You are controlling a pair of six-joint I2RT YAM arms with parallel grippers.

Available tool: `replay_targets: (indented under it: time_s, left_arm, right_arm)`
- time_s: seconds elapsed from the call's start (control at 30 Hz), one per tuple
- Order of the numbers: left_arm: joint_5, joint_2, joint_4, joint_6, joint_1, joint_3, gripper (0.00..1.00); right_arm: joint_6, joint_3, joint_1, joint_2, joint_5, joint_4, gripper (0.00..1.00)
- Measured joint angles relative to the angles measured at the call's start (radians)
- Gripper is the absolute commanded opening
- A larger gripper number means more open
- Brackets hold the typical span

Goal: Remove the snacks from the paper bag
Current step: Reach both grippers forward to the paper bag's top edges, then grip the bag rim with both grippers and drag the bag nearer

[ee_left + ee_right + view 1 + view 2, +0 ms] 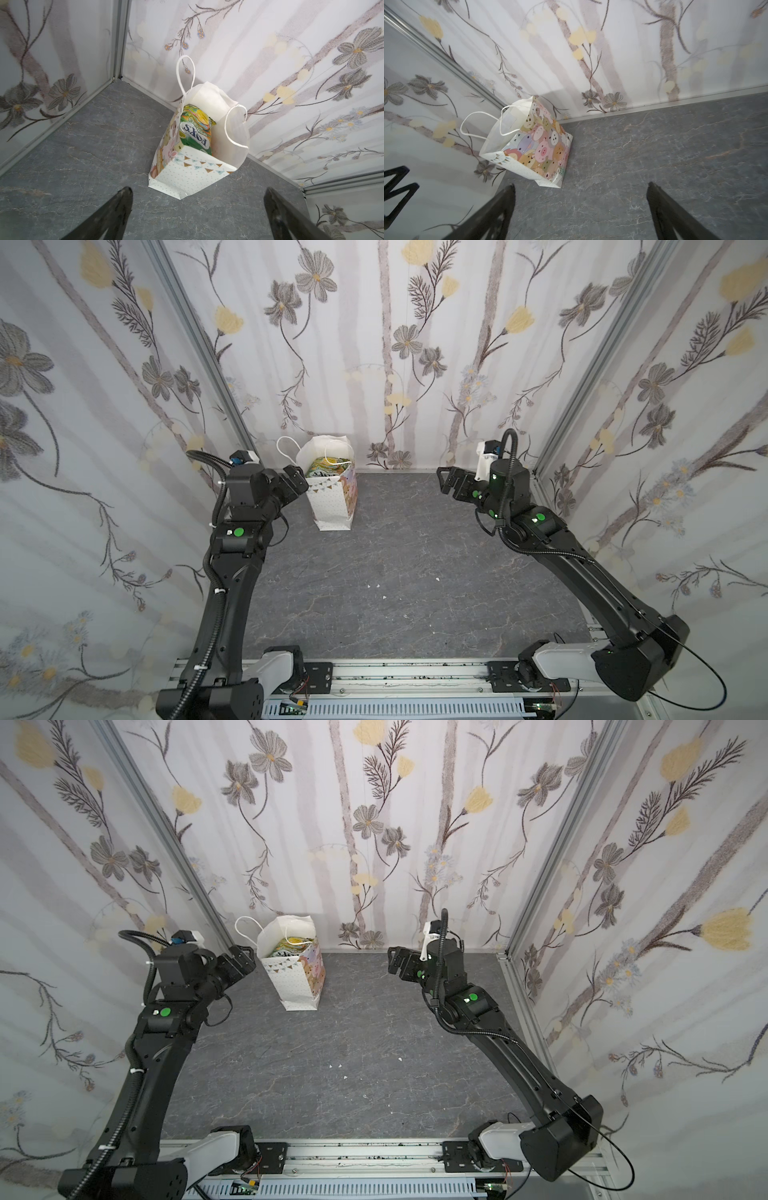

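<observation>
The paper bag (334, 506) stands upright at the far left of the worktop (415, 572), near the back wall, mouth open, with the snacks (195, 133) inside. The left end effector (299, 481) hangs just beside the bag's rim, fingers apart and empty. The right end effector (448, 483), well apart from the bag, is likewise spread and empty.

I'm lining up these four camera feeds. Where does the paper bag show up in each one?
Top view: paper bag stands at the rear, left of centre.
Top view: paper bag likewise at the rear, left of centre.
Left wrist view: paper bag mid-picture, open mouth showing snacks inside.
Right wrist view: paper bag by the wall corner, animal faces showing.
Shared landmark: metal corner post near it in all four.
</observation>
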Motion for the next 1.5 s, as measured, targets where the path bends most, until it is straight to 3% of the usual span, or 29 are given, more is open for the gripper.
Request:
replay_targets:
  time_s: [0.2, 0.53, 0.77, 0.97, 1.2, 1.5]
  left_arm:
    - [0.037, 0.312, -0.186, 0.081, 0.004, 0.331, 0.84]
    - [-0.077, 0.671, -0.327, 0.217, 0.014, 0.668, 0.69]
    - [-0.05, 0.764, -0.348, 0.26, 0.024, 0.736, 0.58]
    - [0.002, 0.79, -0.356, 0.279, 0.047, 0.74, 0.44]
    - [0.086, 0.8, -0.358, 0.287, 0.068, 0.74, 0.37]
    - [0.175, 0.836, -0.394, 0.308, 0.09, 0.768, 0.17]
  right_arm:
    - [0.064, 0.24, 0.09, 0.271, -0.019, -0.069, 0.92]
    - [0.137, 0.727, 0.156, 0.675, -0.058, -0.132, 0.89]
    - [0.185, 0.99, 0.176, 0.924, -0.066, -0.113, 0.85]
    - [0.245, 1.032, 0.187, 1.011, -0.085, -0.038, 0.79]
    - [0.323, 1.111, 0.186, 1.107, -0.092, 0.016, 0.69]
    - [0.369, 1.118, 0.187, 1.12, -0.096, 0.036, 0.41]
